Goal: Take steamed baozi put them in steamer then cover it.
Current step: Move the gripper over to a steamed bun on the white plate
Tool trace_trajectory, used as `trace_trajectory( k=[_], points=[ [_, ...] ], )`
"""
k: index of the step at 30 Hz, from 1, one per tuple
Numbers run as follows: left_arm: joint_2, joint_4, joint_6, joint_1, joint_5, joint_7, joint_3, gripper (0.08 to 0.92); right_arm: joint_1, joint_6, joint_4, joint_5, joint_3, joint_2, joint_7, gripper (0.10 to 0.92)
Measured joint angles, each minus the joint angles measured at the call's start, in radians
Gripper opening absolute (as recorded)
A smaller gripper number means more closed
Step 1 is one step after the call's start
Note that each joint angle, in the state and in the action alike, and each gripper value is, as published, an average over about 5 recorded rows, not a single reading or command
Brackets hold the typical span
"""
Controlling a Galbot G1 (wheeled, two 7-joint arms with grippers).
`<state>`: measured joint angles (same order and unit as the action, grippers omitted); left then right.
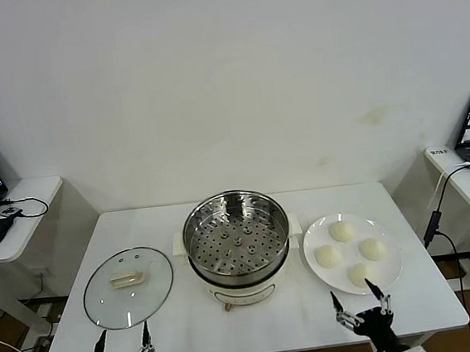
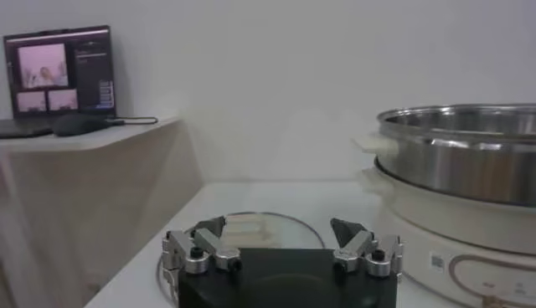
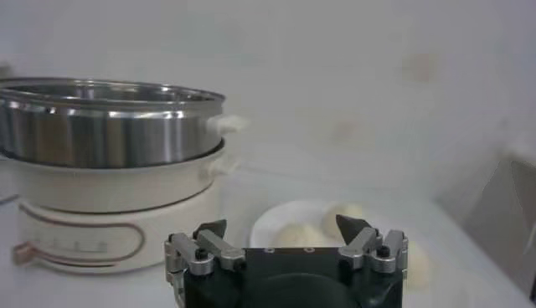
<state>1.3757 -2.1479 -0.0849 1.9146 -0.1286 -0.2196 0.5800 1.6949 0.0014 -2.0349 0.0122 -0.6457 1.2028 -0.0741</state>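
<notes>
The steamer (image 1: 237, 244) stands uncovered at the middle of the tabletop (image 1: 257, 319). Left of the steamer lies the cover (image 1: 128, 287); right of it, four baozi (image 1: 351, 253) on a plate (image 1: 391, 267). Left end effector (image 1: 120, 345) and right end effector (image 1: 361, 300) hover released, nearer than the steamer, grasping nothing

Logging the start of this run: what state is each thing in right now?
steamer: uncovered, tray empty
cover: off, flat on the table beside the steamer
baozi: four, all on the plate
left end effector: open, empty
right end effector: open, empty
</notes>
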Motion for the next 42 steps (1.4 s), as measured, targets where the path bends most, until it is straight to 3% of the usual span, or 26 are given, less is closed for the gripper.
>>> trace_trajectory(
  k=[9, 26, 33, 42],
  points=[
    [-0.018, -0.014, 0.024, -0.023, 0.027, 0.006, 0.024, 0.823, -0.163, -0.057, 0.071, -0.172, -0.033, -0.183, -0.106, 0.823],
    [-0.018, -0.015, 0.019, -0.042, 0.08, 0.017, 0.044, 0.823, -0.777, -0.054, 0.419, -0.292, 0.303, -0.589, -0.592, 0.823],
    [-0.021, -0.008, 0.019, -0.047, 0.086, 0.016, 0.055, 0.823, -1.062, -0.027, 0.563, -0.284, 0.581, -0.636, -0.75, 0.823],
    [-0.02, -0.002, 0.023, -0.066, 0.089, 0.019, 0.064, 0.823, -1.359, -0.006, 0.727, -0.296, 0.906, -0.586, -0.852, 0.823]
  ],
)
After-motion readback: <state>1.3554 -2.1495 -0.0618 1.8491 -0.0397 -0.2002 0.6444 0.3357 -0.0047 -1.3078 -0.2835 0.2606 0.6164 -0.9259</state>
